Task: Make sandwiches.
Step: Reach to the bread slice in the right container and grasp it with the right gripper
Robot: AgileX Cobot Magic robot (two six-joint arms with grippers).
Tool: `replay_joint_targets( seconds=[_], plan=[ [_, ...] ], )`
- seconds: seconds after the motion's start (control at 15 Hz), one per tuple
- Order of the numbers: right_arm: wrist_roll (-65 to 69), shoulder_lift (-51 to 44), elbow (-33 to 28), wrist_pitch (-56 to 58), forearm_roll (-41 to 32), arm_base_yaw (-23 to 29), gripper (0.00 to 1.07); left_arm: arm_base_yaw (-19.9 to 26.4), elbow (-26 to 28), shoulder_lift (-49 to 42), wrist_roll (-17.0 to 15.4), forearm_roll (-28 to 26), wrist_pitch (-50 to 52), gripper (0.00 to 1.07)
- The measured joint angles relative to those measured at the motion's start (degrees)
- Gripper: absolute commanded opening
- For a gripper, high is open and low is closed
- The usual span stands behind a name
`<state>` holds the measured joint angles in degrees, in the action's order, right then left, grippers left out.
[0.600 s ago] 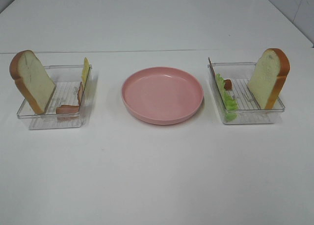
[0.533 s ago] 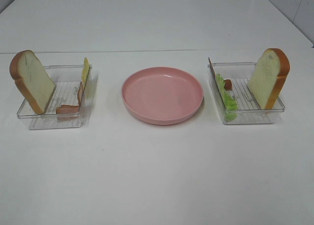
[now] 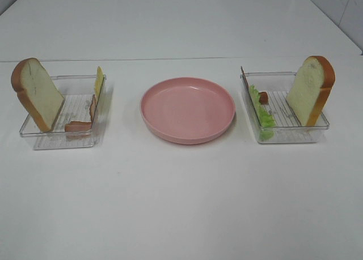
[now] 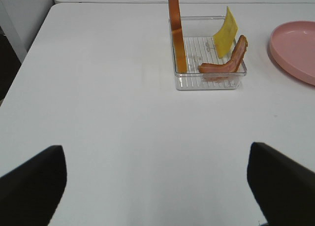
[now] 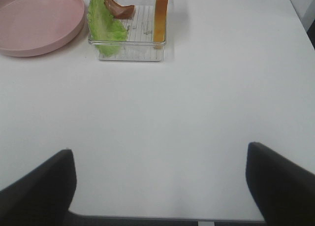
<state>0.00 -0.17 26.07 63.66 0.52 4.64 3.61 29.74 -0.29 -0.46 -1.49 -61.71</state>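
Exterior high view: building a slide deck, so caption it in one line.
Pink plate between left tray (bread slice, cheese, bacon strip) and right tray (second bread slice, lettuce, bacon piece).

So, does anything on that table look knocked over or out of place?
Nothing is spilled or broken. The only oddity: the left bread slice and the right bread slice stand tilted on edge rather than lying flat.

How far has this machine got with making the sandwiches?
Nothing looks done: the pink plate is bare. Nothing is in hand: the left gripper and right gripper hang open above the table. Everything is left: one bread slice, cheese and bacon sit in the left tray, the other bread slice, lettuce and more bacon in the right tray.
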Motion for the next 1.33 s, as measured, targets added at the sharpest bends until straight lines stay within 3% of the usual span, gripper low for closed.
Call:
replay_joint_targets(
  seconds=[0.27,0.4,0.73,0.8,1.13,1.33],
  plan=[
    [0.0,3.7,3.6,-9.2,-0.1,0.0,0.91,0.0,0.0,0.0,0.0,0.0,0.0,0.91],
    [0.0,12.7,4.5,-20.3,0.0,0.0,0.91,0.0,0.0,0.0,0.0,0.0,0.0,0.91],
    [0.0,32.8,8.1,-33.6,0.0,0.0,0.91,0.0,0.0,0.0,0.0,0.0,0.0,0.91],
    [0.0,42.5,12.9,-34.5,-0.1,0.0,0.91,0.0,0.0,0.0,0.0,0.0,0.0,0.91],
    [0.0,63.1,26.3,-32.0,-0.1,0.0,0.91,0.0,0.0,0.0,0.0,0.0,0.0,0.91],
    [0.0,75.4,35.8,-22.3,-0.1,0.0,0.91,0.0,0.0,0.0,0.0,0.0,0.0,0.91]
  ],
)
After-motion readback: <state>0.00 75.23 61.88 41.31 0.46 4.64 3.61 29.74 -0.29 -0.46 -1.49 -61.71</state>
